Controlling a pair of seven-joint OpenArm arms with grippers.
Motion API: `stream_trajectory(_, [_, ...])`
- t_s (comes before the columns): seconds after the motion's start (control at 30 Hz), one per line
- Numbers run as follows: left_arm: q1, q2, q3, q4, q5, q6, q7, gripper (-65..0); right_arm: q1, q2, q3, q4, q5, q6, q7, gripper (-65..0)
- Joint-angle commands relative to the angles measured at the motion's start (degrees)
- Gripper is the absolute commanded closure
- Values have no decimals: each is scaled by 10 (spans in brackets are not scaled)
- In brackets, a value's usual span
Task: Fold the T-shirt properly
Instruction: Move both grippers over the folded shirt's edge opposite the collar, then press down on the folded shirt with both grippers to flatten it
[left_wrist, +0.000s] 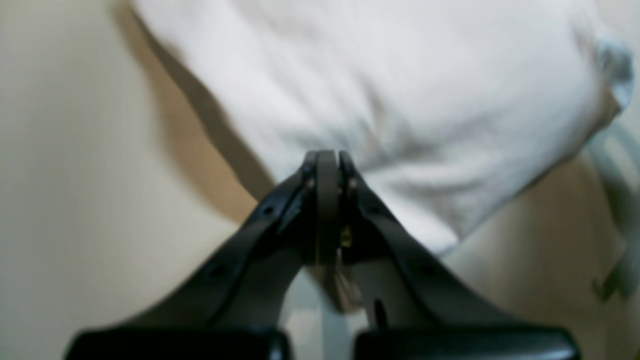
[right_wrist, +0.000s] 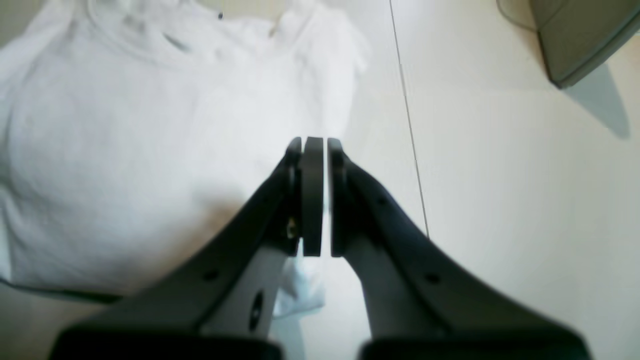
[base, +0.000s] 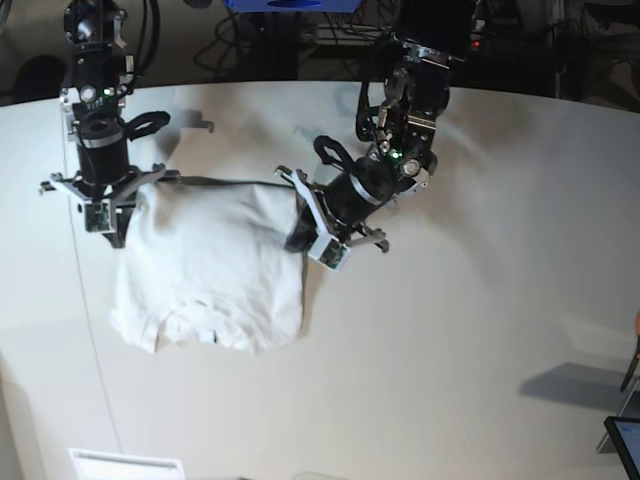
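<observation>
Black gripper (right_wrist: 315, 150) with jaws pressed together, pinching white fabric of a wrinkled T-shirt (right_wrist: 125, 140) that spreads left on a pale table (right_wrist: 500, 200); grey object (right_wrist: 580, 35) at top right.

The right gripper (base: 122, 232) points down at a slant from an upright arm, its jaws pressed together. The left gripper (base: 297, 237) reaches in low from a bent, slanting arm, its jaws likewise closed, tips aimed sideways toward the right arm.

A white round table (base: 480, 330) filled the room's view, a thin seam (base: 90, 330) running at 9 o'clock. Dark cables (base: 250, 40) crowded 12 o'clock. At 4 o'clock sat what looked like a screen corner (base: 625, 440).
</observation>
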Motion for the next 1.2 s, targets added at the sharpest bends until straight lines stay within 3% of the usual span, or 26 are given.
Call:
stream_trajectory(0.0, [-12, 6, 0, 21, -8, 0, -15, 0, 11, 3, 1, 10, -3, 0, 14, -17])
stream_trajectory(0.2, [-48, 48, -1, 13, -4, 0, -15, 0, 56, 2, -15, 7, -1, 1, -18, -17])
stream_trajectory(0.4, [-102, 94, 2, -110, -3, 1, -20, 0, 95, 2, -44, -46, -1, 1, -19, -17])
stream_trajectory(0.57, [-109, 93, -2, -193, -3, 1, -73, 0, 99, -6, -44, -113, 0, 1, -15, -17])
stream_trajectory(0.8, [-109, 57, -3, -275, -3, 1, -117, 0, 98, -2, -43, -203, 0, 1, 51, -17])
stream_trajectory(1.0, [-108, 42, -4, -282, -3, 1, -118, 0, 98, -1, -44, -256, -1, 2, 93, -17])
stream_trajectory(1.17, [-112, 28, -4, -275, -7, 1, -118, 0, 98, 4, -44, -247, -1, 28, 98, -17])
